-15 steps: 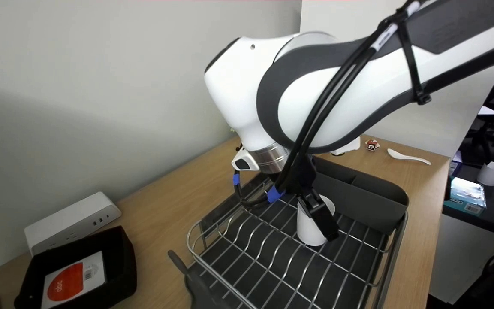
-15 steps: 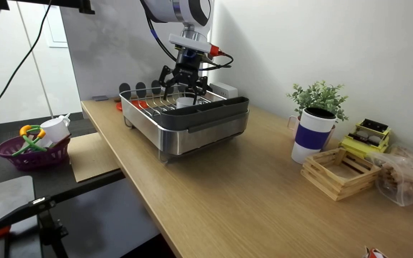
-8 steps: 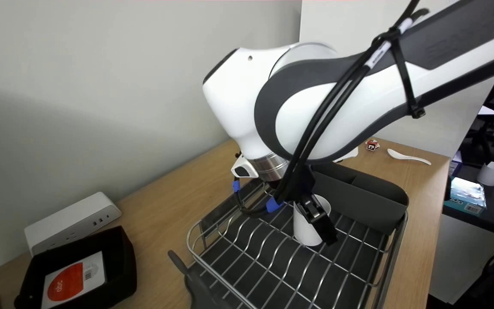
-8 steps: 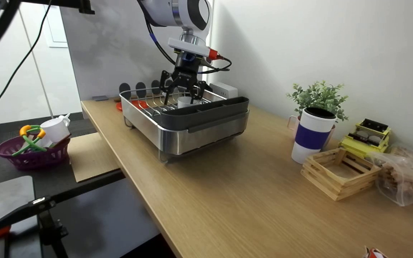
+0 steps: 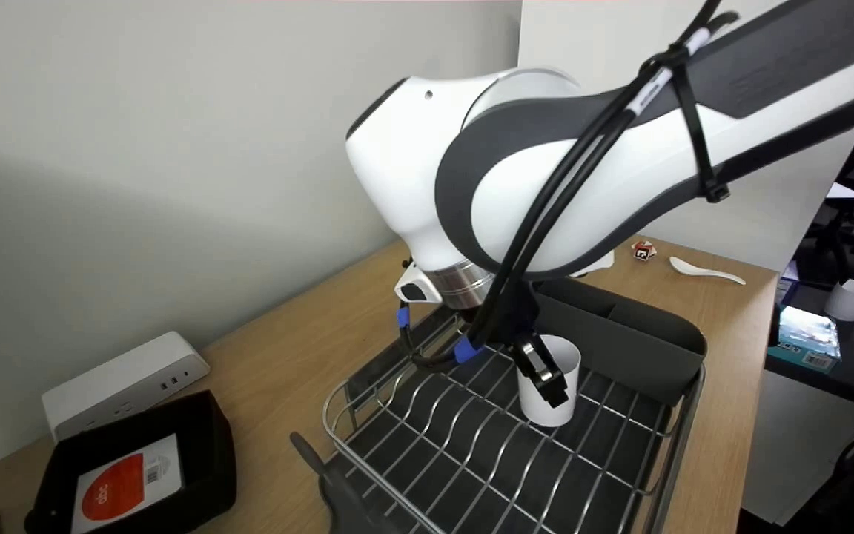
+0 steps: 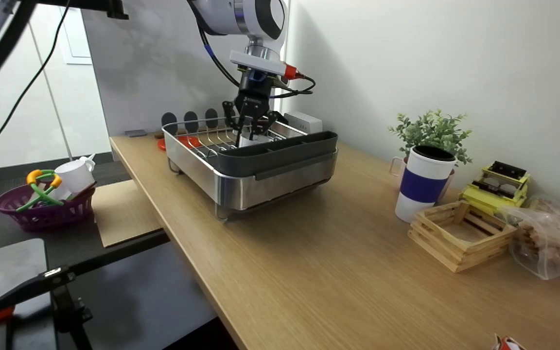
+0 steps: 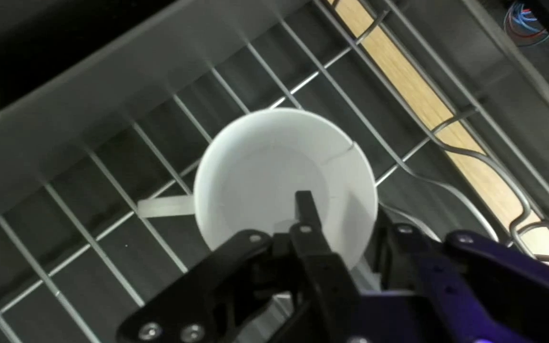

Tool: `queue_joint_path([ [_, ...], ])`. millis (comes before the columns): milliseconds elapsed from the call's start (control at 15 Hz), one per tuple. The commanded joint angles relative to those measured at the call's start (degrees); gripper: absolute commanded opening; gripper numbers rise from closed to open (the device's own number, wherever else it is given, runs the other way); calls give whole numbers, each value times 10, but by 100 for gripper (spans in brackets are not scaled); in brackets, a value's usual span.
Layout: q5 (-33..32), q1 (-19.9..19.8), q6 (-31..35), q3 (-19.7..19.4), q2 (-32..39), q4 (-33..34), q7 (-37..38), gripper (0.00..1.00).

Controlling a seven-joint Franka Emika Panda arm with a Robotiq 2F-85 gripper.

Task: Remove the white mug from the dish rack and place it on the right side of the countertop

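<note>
The white mug (image 7: pixel 274 176) stands upright on the wires of the dish rack (image 6: pixel 241 189), its handle (image 7: pixel 165 206) to the left in the wrist view. Both exterior views show the mug (image 5: pixel 545 417) (image 6: pixel 260 138), partly covered by the gripper or the rack. My gripper (image 7: pixel 343 205) straddles the mug's wall: one finger (image 7: pixel 306 207) reaches inside, the other is outside, its tip hidden behind the mug. The jaws stand partly open, with space visible between the inner finger and the wall. The countertop (image 6: pixel 309 272) runs under the rack.
A grey utensil holder (image 5: pixel 620 348) lines the rack's end beside the mug. On the counter are a spoon (image 5: pixel 705 273), a black tray (image 5: pixel 212 460), a white power box (image 5: pixel 127 378), a blue-banded cup (image 6: pixel 423 184), a plant (image 6: pixel 433 129) and a wooden crate (image 6: pixel 462 236).
The gripper came down a little, and its fingers drew closer together across the mug's wall. The mug shifted slightly on the rack, to the right in an exterior view.
</note>
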Motion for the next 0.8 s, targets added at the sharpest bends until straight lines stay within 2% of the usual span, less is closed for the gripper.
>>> queue_joint_path([
  [0, -10, 4, -5, 1, 10, 17, 0, 1],
  [733, -15, 35, 11, 3, -30, -30, 55, 1],
])
